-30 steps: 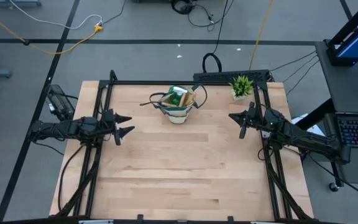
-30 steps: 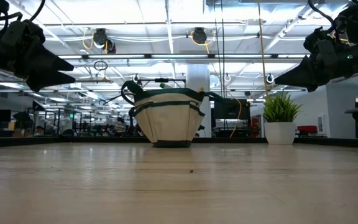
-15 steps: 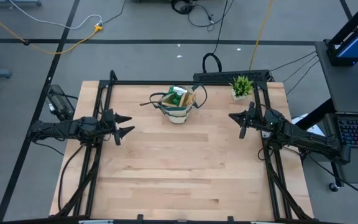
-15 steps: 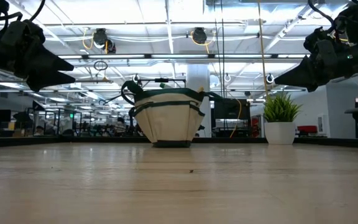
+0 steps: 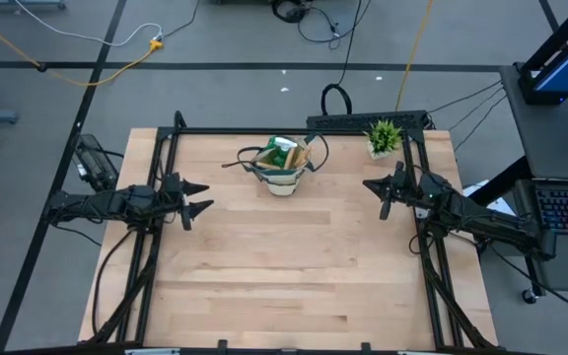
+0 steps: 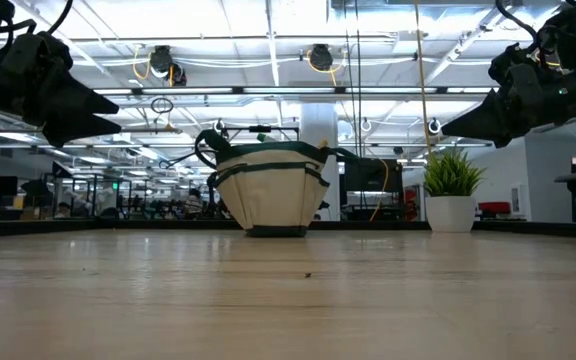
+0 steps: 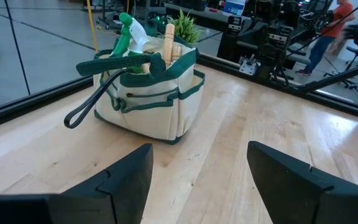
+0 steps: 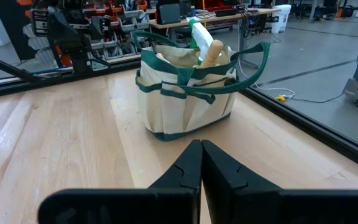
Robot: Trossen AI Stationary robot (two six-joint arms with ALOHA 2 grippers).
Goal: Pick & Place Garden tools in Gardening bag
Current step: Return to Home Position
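Gardening bag [image 5: 282,170] and its surroundings, listed by size. Table [image 5: 284,266]: pale wooden boards inside a black frame. Left arm [image 5: 97,205]: stretched along the left edge, pointing right; left gripper [image 5: 205,196] held above the boards, well left of the bag, fingers spread wide with nothing between them. Right arm [image 5: 481,222]: stretched along the right edge, pointing left; right gripper [image 5: 375,193] held above the boards, well right of the bag and just nearer than the potted plant, fingers pressed together and holding nothing. Bag: beige fabric with dark green trim, standing upright at the far middle of the table, between the two grippers and touching neither; one dark loop handle [image 7: 86,109] droops over its side. Potted plant [image 5: 384,136]: green leaves in a white pot, at the far right corner, well apart from the bag. Garden tools, all inside the bag and sticking out of its open top: green spray bottle [image 7: 128,30]; pale wooden handle [image 7: 168,50] beside it, leaning slightly; other contents too hidden to tell.
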